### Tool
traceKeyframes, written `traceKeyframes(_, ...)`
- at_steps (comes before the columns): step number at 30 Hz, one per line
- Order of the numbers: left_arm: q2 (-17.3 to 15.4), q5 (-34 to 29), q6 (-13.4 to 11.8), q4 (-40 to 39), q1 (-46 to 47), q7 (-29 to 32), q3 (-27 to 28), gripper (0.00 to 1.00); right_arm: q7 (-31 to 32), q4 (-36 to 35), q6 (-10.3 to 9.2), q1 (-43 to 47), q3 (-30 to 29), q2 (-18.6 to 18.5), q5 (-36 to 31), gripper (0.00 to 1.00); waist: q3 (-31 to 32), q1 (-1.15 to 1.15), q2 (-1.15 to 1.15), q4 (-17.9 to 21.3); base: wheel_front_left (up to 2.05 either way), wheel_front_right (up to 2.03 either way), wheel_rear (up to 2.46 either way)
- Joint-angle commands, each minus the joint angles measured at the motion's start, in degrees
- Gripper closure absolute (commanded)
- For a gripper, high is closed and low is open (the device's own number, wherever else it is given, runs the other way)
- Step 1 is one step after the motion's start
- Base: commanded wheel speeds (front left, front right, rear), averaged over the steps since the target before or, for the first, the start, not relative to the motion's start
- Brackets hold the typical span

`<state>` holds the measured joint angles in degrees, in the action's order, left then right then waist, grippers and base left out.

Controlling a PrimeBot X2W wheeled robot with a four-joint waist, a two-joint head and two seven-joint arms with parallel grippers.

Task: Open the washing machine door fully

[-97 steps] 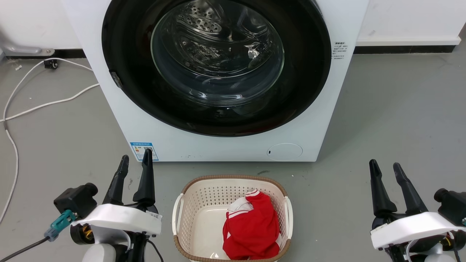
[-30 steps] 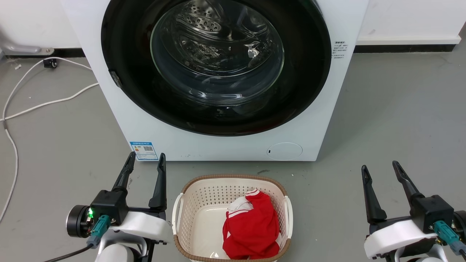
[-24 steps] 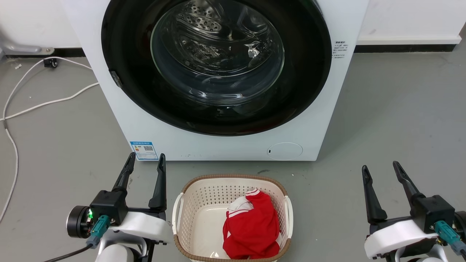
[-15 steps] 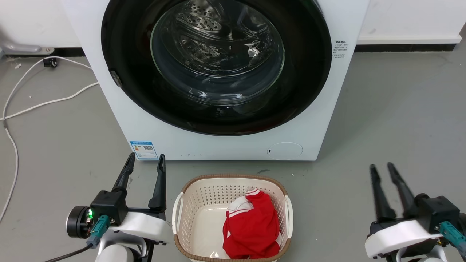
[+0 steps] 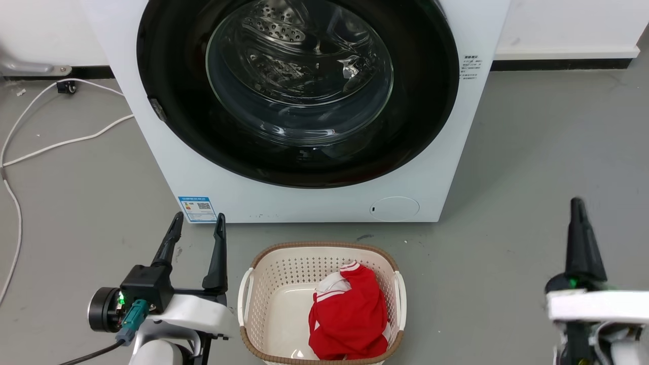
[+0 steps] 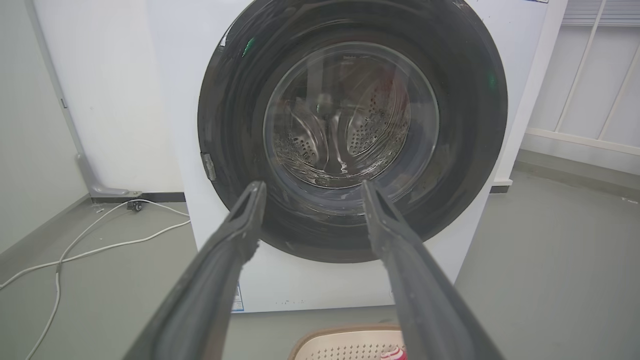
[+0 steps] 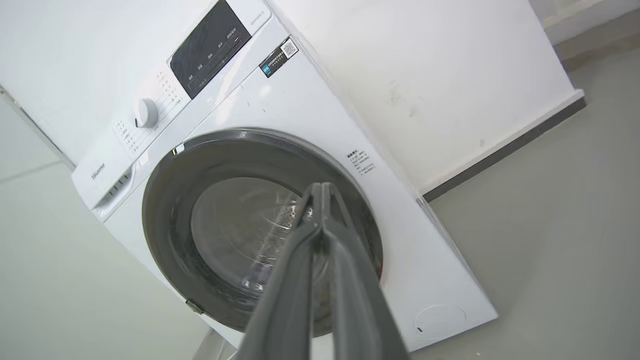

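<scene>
Washer (image 5: 284,203): on the floor straight ahead, front facing the robot.
Door (image 5: 299,86): shut flush on the washer's front, untouched; opening not yet begun.
Basket (image 5: 324,247): on the floor just before the washer, between the arms, probably parked there for laundry.
Left gripper (image 5: 199,218): fingers wide, empty, low, well short of the door, aimed at it.
Right gripper (image 5: 577,204): fingers pressed together, holding nothing; perhaps to hook the rim.
Tab (image 5: 157,109): grey, on the door's left edge; catch or hinge, too small to tell.
</scene>
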<state>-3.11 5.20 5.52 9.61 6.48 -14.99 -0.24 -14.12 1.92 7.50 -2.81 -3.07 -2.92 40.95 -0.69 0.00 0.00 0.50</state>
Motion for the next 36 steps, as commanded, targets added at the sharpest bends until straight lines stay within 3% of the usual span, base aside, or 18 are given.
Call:
traceKeyframes(1,0.04,-0.22,0.02,-0.13,0.93,-0.27,0.07,0.0,-0.39,-0.65,-0.02,-1.49,0.0,0.08,3.36,1.0,-0.08,0.0,0.0,0.02,0.0,0.0,0.0)
traceKeyframes(5,0.06,-0.51,-0.21,-0.62,1.06,-0.28,0.53,0.0,-0.7,-3.34,-0.01,-5.19,-0.57,0.06,25.39,1.0,-0.91,0.0,0.0,0.05,0.0,0.0,0.0)
traceKeyframes(8,0.06,-0.59,-0.21,-1.13,1.67,-0.28,0.94,0.0,0.15,-5.09,-0.01,-9.43,-1.8,0.06,37.33,1.0,-1.92,0.0,0.0,0.23,0.0,0.0,0.0)
traceKeyframes(11,0.07,-0.83,0.0,-1.64,2.3,-0.28,1.14,0.0,3.58,-3.66,-0.02,-15.09,-4.53,-0.11,44.49,1.0,-3.12,0.0,0.0,0.3,0.0,0.0,0.0)
traceKeyframes(14,0.08,-0.82,0.29,-2.03,2.91,-0.28,1.33,0.0,6.72,1.17,-0.01,-22.32,-6.37,-2.58,47.81,1.0,-4.66,0.0,0.0,0.3,0.0,0.0,0.0)
traceKeyframes(18,0.06,-0.79,0.55,-2.62,4.52,-0.28,1.1,0.0,10.82,10.23,-0.01,-33.4,-6.0,-6.45,49.77,1.0,-7.26,0.0,0.0,-0.29,0.0,0.0,0.0)
traceKeyframes(26,0.09,-0.5,1.26,-3.68,7.82,-0.28,0.58,0.0,19.73,32.38,-0.01,-55.99,-0.07,-14.57,44.93,1.0,-12.18,0.0,0.0,-1.67,0.0,0.0,0.0)
traceKeyframes(30,0.13,-0.26,1.4,-4.47,9.06,-0.28,0.46,0.0,25.42,43.21,-0.01,-66.01,4.26,-16.05,40.46,1.0,-14.35,0.0,0.0,-1.92,0.0,0.0,0.0)
traceKeyframes(36,0.17,-0.11,1.57,-5.71,10.81,-0.28,-0.14,0.0,33.01,55.84,-0.01,-77.16,9.36,-15.1,34.79,1.0,-17.48,0.0,0.0,-2.41,0.0,0.0,0.0)
